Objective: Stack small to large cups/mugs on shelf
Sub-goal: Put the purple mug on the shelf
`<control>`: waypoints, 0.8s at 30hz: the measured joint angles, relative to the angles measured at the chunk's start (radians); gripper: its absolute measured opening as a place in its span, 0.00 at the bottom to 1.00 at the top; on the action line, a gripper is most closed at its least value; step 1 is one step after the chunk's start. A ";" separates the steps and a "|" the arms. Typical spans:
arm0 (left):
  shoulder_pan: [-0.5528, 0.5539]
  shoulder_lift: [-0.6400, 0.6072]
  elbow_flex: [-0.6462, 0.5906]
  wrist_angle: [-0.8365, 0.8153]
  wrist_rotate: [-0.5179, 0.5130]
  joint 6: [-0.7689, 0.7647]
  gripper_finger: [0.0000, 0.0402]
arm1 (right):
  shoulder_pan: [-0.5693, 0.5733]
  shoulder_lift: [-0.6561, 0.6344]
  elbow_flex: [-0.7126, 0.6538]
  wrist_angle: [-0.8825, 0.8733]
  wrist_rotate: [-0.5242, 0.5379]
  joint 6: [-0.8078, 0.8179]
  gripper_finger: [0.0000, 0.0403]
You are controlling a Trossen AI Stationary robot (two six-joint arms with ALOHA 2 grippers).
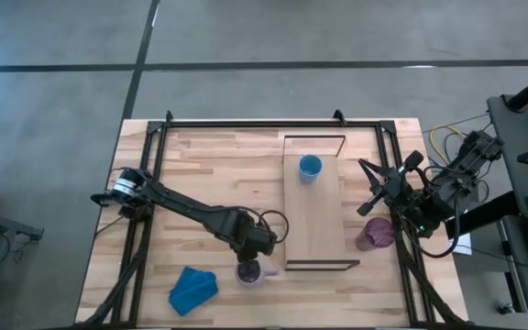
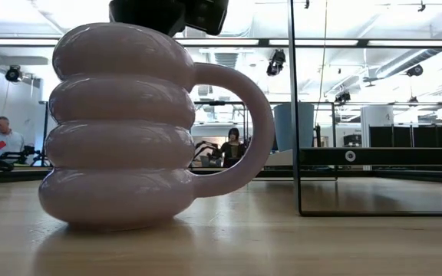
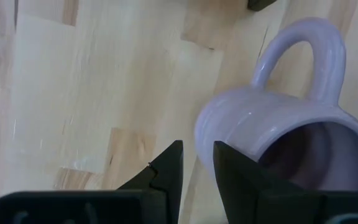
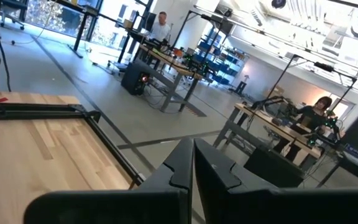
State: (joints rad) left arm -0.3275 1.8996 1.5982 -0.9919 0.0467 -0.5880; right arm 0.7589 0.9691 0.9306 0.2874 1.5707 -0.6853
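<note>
The pale lilac mug (image 1: 250,272) stands upright on its base on the table near the front edge, just left of the shelf (image 1: 314,220); it fills the low view (image 2: 121,123). My left gripper (image 1: 253,252) is over the mug's rim, its fingers nearly together (image 3: 197,168). The small blue cup (image 1: 310,167) stands on the shelf's far part. The dark purple cup (image 1: 376,234) stands on the table right of the shelf. My right gripper (image 1: 372,192) is shut and empty (image 4: 193,158), above the table's right side. My left gripper has nothing between its two fingers, both outside the mug's opening. The fingers come slanting down from the table's far left. The mug stands upright with its base on the table.
A crumpled blue cloth (image 1: 192,289) lies at the front left. A dark metal frame (image 1: 246,122) runs round the table's far and side edges. The shelf's thin dark end frame (image 2: 293,115) stands right of the mug. People sit at desks in the room behind.
</note>
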 joint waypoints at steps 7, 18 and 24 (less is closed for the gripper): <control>0.000 0.000 -0.007 0.015 0.000 -0.001 0.19 | 0.000 0.000 0.000 0.000 0.000 0.000 0.02; 0.010 -0.029 -0.001 0.006 0.004 -0.003 0.19 | 0.000 0.000 0.000 0.000 0.000 -0.008 0.02; 0.012 -0.040 0.039 0.006 0.028 -0.008 0.19 | 0.000 0.000 0.000 0.000 0.000 -0.007 0.02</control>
State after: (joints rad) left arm -0.3154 1.8598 1.6373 -0.9856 0.0745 -0.5961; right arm 0.7589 0.9688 0.9306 0.2874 1.5707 -0.6926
